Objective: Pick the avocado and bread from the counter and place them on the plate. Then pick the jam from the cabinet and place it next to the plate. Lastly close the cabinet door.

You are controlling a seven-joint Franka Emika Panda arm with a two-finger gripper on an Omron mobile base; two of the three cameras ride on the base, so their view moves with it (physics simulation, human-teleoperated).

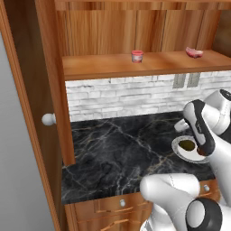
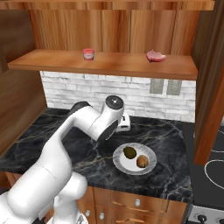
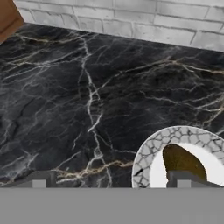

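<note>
Avocado and bread on the plate, jam on the cabinet shelf.

The avocado (image 2: 129,152) and bread (image 2: 142,162) lie side by side on the plate (image 2: 120,164), which rests on the black marble table (image 2: 52,140). The hand (image 3: 111,180) hovers over the plate's edge, released and holding nothing, one fingertip (image 3: 183,179) in front of the avocado. The jam (image 2: 89,54) stands on the cabinet (image 2: 109,26) shelf, well apart from a pink lump (image 2: 155,56). The cabinet door (image 1: 31,113) stands open.
</note>
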